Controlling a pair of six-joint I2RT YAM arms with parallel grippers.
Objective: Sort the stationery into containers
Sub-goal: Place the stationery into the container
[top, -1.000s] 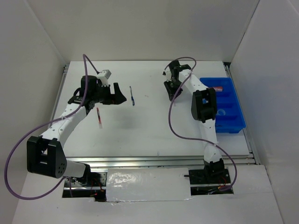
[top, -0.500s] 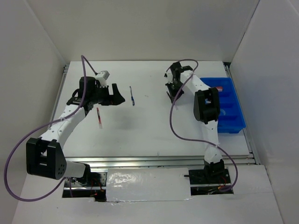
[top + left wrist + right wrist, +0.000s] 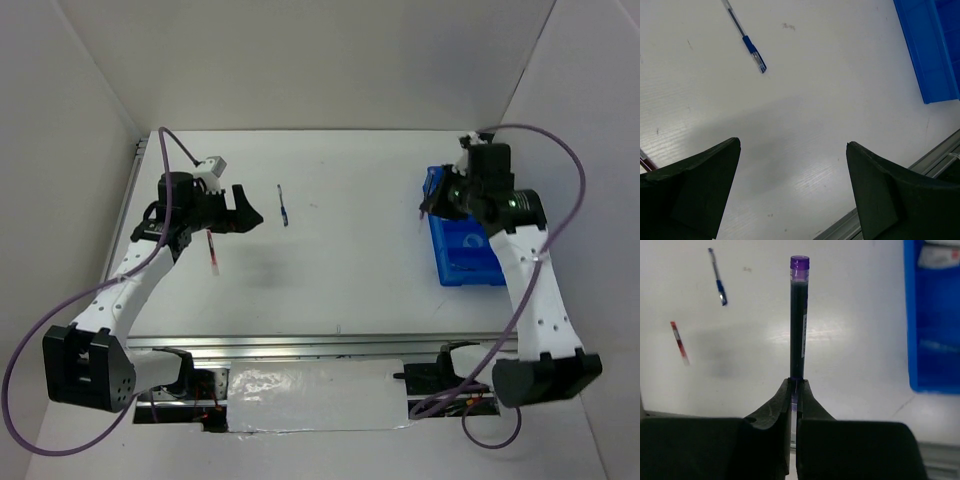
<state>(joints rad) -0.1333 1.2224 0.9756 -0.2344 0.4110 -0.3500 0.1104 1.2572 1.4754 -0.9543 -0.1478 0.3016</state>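
My right gripper (image 3: 432, 203) is shut on a thin dark pen with a purple cap (image 3: 799, 320) and holds it in the air at the left edge of the blue bin (image 3: 470, 262). The right wrist view shows the fingers (image 3: 794, 385) closed on the pen's lower end and the bin (image 3: 932, 340) at the right. My left gripper (image 3: 248, 208) is open and empty above the table, jaws wide apart (image 3: 792, 144). A blue pen (image 3: 284, 205) lies just right of it. A red pen (image 3: 212, 252) lies below it.
The blue pen (image 3: 747, 42) and the bin's corner (image 3: 927, 50) show in the left wrist view. The bin holds a small pale item (image 3: 940, 255). White walls enclose the table. A metal rail (image 3: 340, 345) runs along the near edge.
My right arm has swung from the back middle of the table to the right, carrying the dark pen to the bin's left edge. My left gripper has shifted slightly left.
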